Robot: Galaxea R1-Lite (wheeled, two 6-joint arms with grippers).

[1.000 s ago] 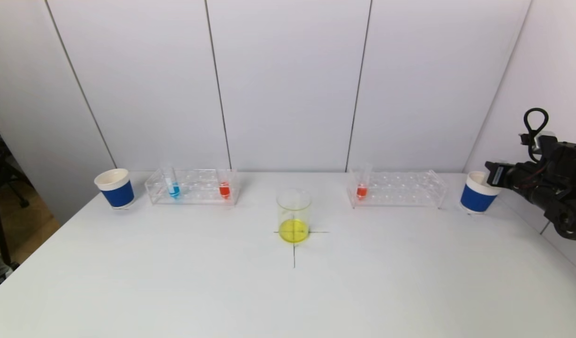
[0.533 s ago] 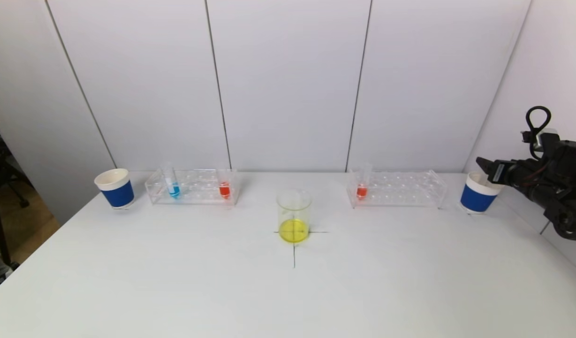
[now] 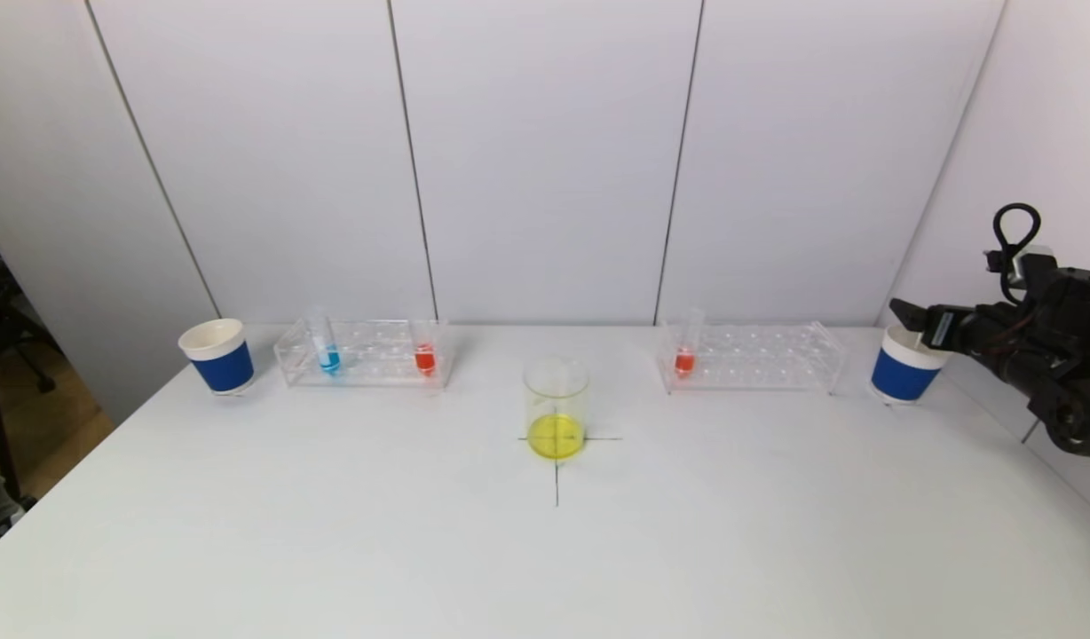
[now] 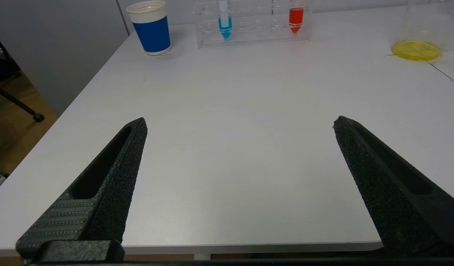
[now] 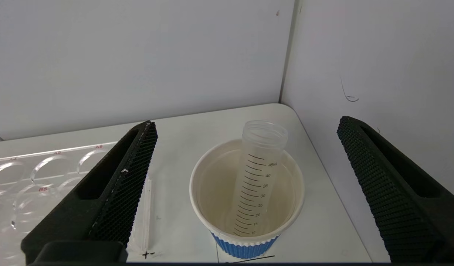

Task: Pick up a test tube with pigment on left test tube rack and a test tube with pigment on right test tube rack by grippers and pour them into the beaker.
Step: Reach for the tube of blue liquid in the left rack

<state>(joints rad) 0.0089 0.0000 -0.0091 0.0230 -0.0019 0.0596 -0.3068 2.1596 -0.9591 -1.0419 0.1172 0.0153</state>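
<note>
The left rack (image 3: pixel 365 352) holds a blue-pigment test tube (image 3: pixel 328 355) and a red one (image 3: pixel 425 357). One red tube (image 3: pixel 684 359) stands in the right rack (image 3: pixel 751 357). Between the racks, the beaker (image 3: pixel 556 408) holds yellow liquid. My right gripper (image 3: pixel 909 321) hovers open over the right blue cup (image 3: pixel 904 373). In the right wrist view an empty graduated tube (image 5: pixel 258 177) leans inside that cup (image 5: pixel 197 199), free of the open right gripper (image 5: pixel 247 125). My left gripper (image 4: pixel 240 123) is open and empty over the table's near left edge.
A second blue cup (image 3: pixel 217 356) stands left of the left rack. A black cross is drawn on the table (image 3: pixel 332 532) under the beaker. The side wall (image 5: pixel 378 74) runs close beside the right cup. The table's left edge drops to the floor.
My right gripper's fingers have spread apart above the right cup and the arm has shifted slightly. Racks, tubes and beaker have not moved.
</note>
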